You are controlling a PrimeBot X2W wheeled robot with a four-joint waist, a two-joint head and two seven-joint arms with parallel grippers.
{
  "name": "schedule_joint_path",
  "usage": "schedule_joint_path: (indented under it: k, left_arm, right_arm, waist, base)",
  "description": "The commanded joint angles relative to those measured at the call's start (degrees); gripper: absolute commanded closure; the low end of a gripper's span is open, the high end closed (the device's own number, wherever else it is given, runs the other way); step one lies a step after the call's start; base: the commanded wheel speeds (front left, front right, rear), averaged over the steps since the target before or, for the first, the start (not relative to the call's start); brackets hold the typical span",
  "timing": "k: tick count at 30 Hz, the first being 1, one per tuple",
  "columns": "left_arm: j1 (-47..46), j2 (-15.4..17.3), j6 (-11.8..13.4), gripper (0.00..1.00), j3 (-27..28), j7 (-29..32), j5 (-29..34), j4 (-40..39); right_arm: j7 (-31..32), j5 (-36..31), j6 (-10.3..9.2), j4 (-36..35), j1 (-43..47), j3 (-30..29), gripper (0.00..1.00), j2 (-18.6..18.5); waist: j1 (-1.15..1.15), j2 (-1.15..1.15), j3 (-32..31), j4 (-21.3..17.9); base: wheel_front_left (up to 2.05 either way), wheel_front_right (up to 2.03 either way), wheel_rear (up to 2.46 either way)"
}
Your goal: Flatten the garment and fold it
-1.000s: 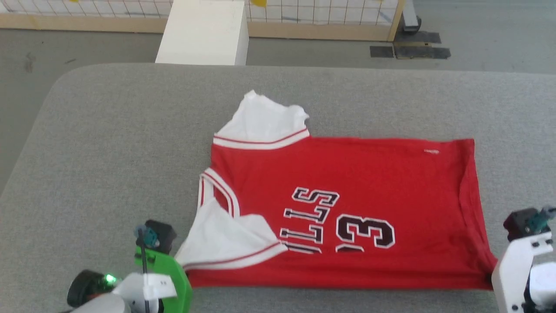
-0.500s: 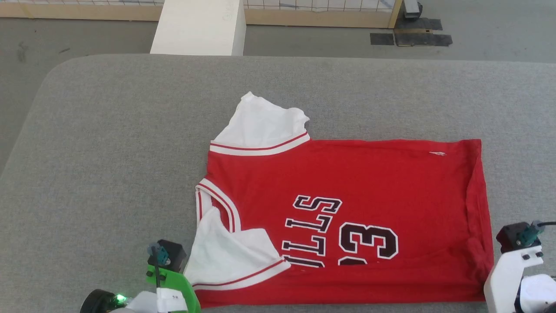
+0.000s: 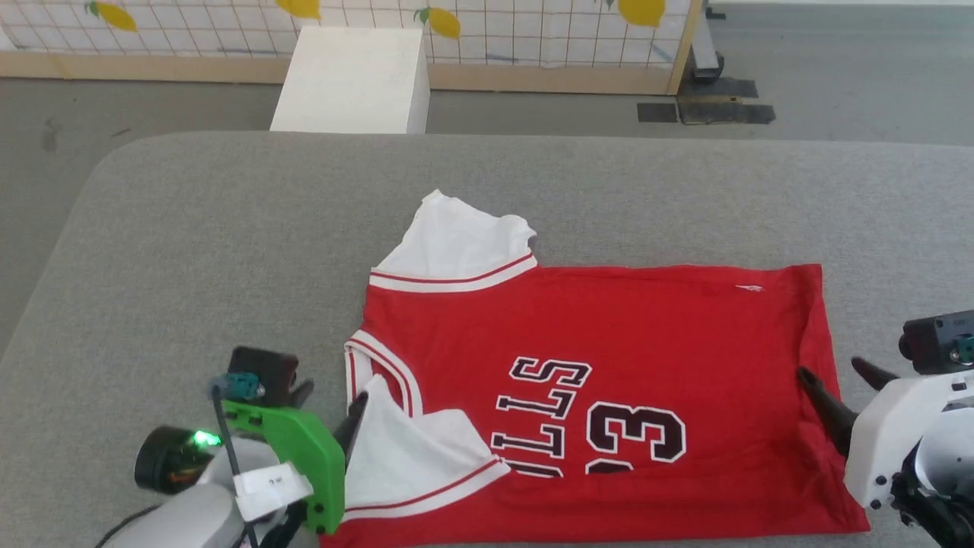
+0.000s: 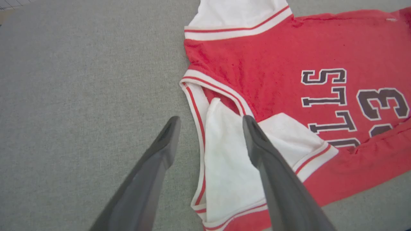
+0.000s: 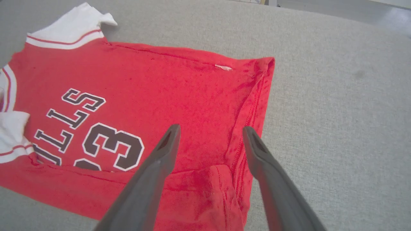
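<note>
The garment [image 3: 609, 335] is a red jersey with white sleeves and dark lettering, spread on the grey table [image 3: 190, 228] with its collar to the left. Its near edge is folded over and cuts off the lettering. My left gripper [image 3: 337, 392] is open beside the near white sleeve [image 3: 403, 449]. In the left wrist view it [image 4: 211, 118] hovers over that sleeve [image 4: 231, 160] and the striped collar trim, holding nothing. My right gripper [image 3: 828, 367] is open at the hem side. The right wrist view shows it [image 5: 211, 128] above the bunched near hem corner [image 5: 221, 192] of the garment [image 5: 176, 83].
A white box [image 3: 350, 80] stands on the floor beyond the table's far edge, in front of a wood-framed grid fence with lemon prints [image 3: 533, 30]. Bare table surface lies to the left, right and far side of the jersey.
The head camera has shifted. Both grippers have come away from the garment's near corners, and their open fingers now show above it. The jersey lies as before.
</note>
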Motion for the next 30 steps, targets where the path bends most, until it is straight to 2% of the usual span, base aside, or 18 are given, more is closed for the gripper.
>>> schedule_joint_path:
  k: [1,7,12,14,17,23,27,30]
  left_arm:
    - [-1.14,-0.48,-0.34,0.00,0.98,-2.07,0.60,0.31]
    - [-3.74,-1.28,-1.89,0.00,3.81,-8.03,1.92,0.94]
    - [-8.79,-0.28,-5.52,0.00,3.91,-6.04,2.44,1.81]
    - [-11.94,0.02,-8.17,0.00,3.69,-3.12,1.58,2.44]
    - [-18.38,1.82,-14.13,0.00,2.27,3.86,1.02,3.90]
    - [-31.87,4.09,-22.55,0.00,1.75,17.94,-1.16,10.15]
    - [-39.27,4.85,-25.23,0.00,2.17,26.30,-3.13,16.45]
    - [-43.48,4.84,-25.48,0.00,2.66,31.16,-4.36,20.42]
  right_arm:
    - [-3.05,0.56,-0.08,-0.58,-0.66,0.65,0.00,0.27]
    - [-14.48,0.06,-0.08,-1.09,-1.34,1.96,0.00,1.87]
    - [-18.60,-0.86,-0.08,-0.75,-1.83,2.16,0.00,4.70]
    - [-19.42,-1.41,-0.08,-0.89,-2.39,2.22,0.00,5.73]
    - [-20.06,-2.42,-0.08,-1.79,-3.79,3.13,0.00,6.97]
    - [-20.48,-3.80,-0.08,-5.08,-6.75,4.27,0.00,9.65]
    - [-20.66,-4.38,-0.08,-7.13,-8.00,5.24,0.00,10.86]
    - [-21.05,-4.54,-0.08,-7.94,-8.56,5.53,0.00,11.39]
  waist:
    - [0.00,0.00,-0.21,-0.58]
    - [0.00,0.00,1.58,-2.68]
    - [0.00,0.00,4.79,-5.28]
    - [0.00,0.00,6.47,-6.44]
    - [0.00,0.00,9.96,-8.91]
    - [0.00,0.00,17.00,-13.78]
    - [0.00,0.00,20.38,-16.51]
    - [0.00,0.00,22.01,-18.01]
  base:
    - [0.00,0.00,0.00]
    - [0.00,0.00,0.00]
    - [0.00,0.00,0.00]
    - [0.00,0.00,0.00]
    - [0.00,0.00,0.00]
    - [0.00,0.00,0.00]
    - [0.00,0.00,0.00]
    - [0.00,0.00,0.00]
